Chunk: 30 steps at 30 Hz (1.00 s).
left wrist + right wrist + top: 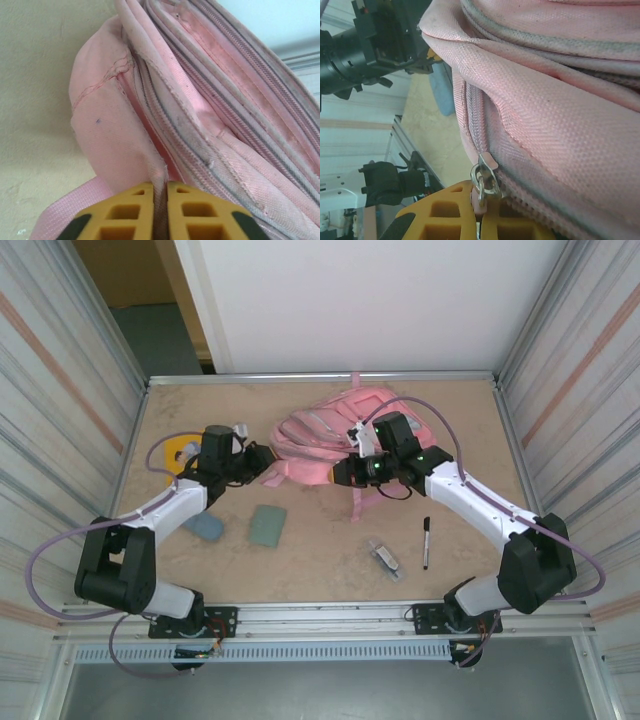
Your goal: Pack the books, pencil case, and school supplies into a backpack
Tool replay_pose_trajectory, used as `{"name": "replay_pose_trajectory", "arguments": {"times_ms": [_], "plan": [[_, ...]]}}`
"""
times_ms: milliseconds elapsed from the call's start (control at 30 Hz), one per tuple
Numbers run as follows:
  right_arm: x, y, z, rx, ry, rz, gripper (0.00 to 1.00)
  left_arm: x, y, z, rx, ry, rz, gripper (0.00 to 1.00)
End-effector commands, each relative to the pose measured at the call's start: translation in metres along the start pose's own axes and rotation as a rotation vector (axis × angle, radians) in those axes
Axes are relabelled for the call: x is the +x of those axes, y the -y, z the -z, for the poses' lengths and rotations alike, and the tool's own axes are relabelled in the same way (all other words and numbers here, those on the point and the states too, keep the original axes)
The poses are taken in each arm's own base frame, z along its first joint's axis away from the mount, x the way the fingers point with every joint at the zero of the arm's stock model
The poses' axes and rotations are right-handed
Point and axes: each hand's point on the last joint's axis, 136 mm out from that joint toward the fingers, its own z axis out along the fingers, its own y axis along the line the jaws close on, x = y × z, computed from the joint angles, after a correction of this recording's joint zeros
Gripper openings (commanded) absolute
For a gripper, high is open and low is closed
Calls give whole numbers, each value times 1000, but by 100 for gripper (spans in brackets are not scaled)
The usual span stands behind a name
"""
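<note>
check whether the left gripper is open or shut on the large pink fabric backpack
Shut: the left gripper pinches a fold of the large pink fabric backpack between touching yellow fingers.

Table: backpack at far centre. Thin book left of it. Pencil case front-left, smaller flat book just right of it. Pen front-right, small oblong item to its left.

Left arm reaches forward and inward from its base, wrist turned toward centre. Left gripper: yellow fingers pressed together, pinching a fabric edge of the backpack. Right arm likewise reaches inward. Right gripper: fingers closed on the zipper pull. The grippers face each other, near but apart.
</note>
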Motion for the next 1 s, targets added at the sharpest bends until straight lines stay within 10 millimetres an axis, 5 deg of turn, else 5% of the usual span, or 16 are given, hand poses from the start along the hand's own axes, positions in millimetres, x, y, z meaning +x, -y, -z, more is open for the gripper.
{"name": "replay_pose_trajectory", "arguments": {"times_ms": [0, 200, 567, 833, 967], "plan": [[-3, -12, 1, -35, -3, 72, 0, -9, 28, 2, 74, 25, -64, 5], [3, -6, -5, -11, -49, 60, 0, -11, 35, 14, 82, 54, -95, 0], [27, -21, -39, 45, -289, 89, 5, -7, 106, 20, 94, 43, -385, 0], [-1, -35, -55, 15, -245, 70, 5, 32, 151, 10, 173, 14, -519, 0], [-16, -37, -57, 6, -220, 56, 5, 49, 153, 9, 187, -15, -503, 0]]}}
